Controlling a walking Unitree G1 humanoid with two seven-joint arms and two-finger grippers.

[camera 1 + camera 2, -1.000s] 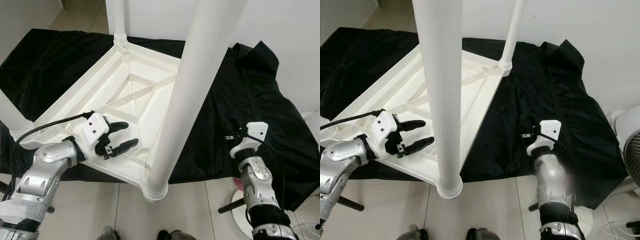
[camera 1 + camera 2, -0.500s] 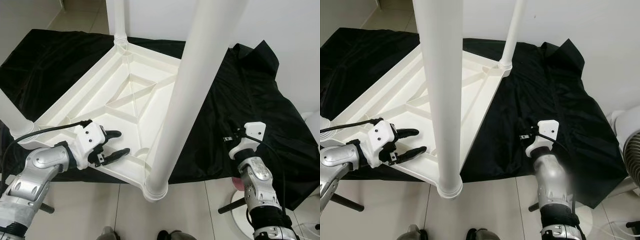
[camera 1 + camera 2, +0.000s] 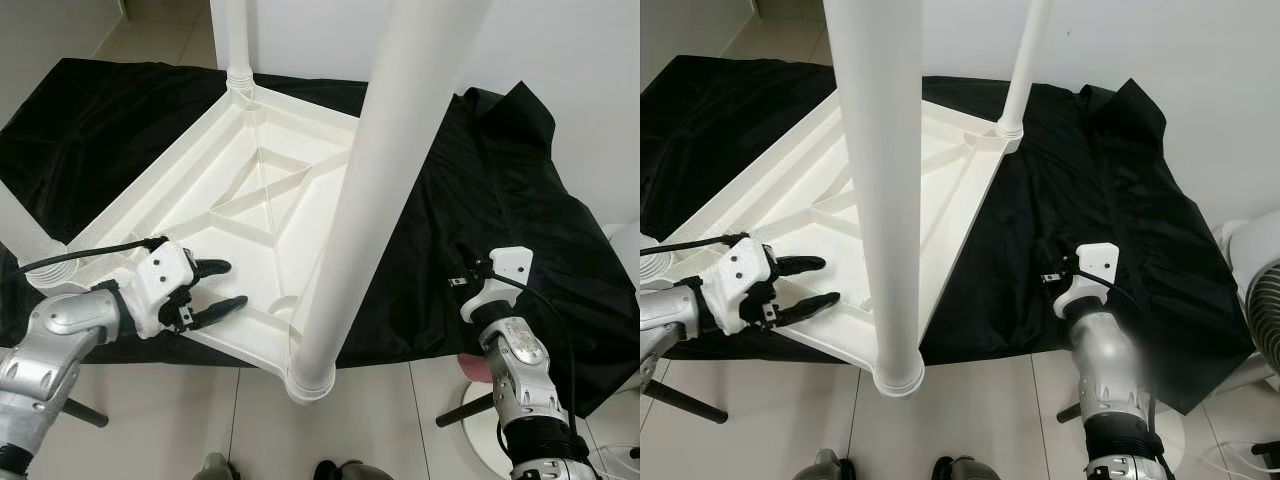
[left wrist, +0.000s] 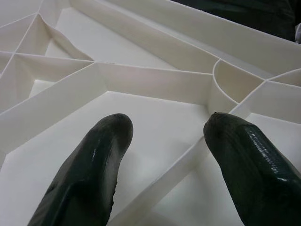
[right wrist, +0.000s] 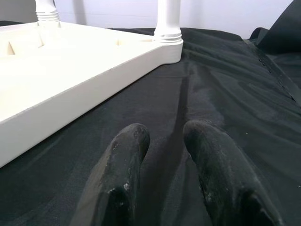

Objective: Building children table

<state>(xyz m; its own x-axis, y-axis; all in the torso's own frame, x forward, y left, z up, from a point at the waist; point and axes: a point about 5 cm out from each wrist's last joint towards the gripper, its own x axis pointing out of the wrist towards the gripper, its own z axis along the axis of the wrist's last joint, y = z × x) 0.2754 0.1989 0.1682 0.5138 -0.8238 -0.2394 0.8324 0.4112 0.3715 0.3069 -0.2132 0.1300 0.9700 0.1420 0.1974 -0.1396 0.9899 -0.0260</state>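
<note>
Tabletop (image 3: 265, 190), white and turned upside down, lies on a black cloth (image 3: 480, 180) spread over a table, with its ribbed underside facing up. White legs already stand in its corners: a near leg (image 3: 380, 170) rises close to the camera, a far leg (image 3: 238, 50) stands at the far corner, and a left leg (image 3: 22, 235) at the left corner.

Left gripper (image 3: 218, 288) has pulled back toward the near-left edge of the tabletop over the last second; it was further in over the ribs before. Its fingers (image 4: 94, 160) are apart and hold nothing, hovering just above a rib. This retreat suggests the work at this spot is finished.

Right gripper (image 5: 164, 155) hovers over the black cloth to the right of the tabletop, almost unmoved, fingers slightly apart and empty.
</note>
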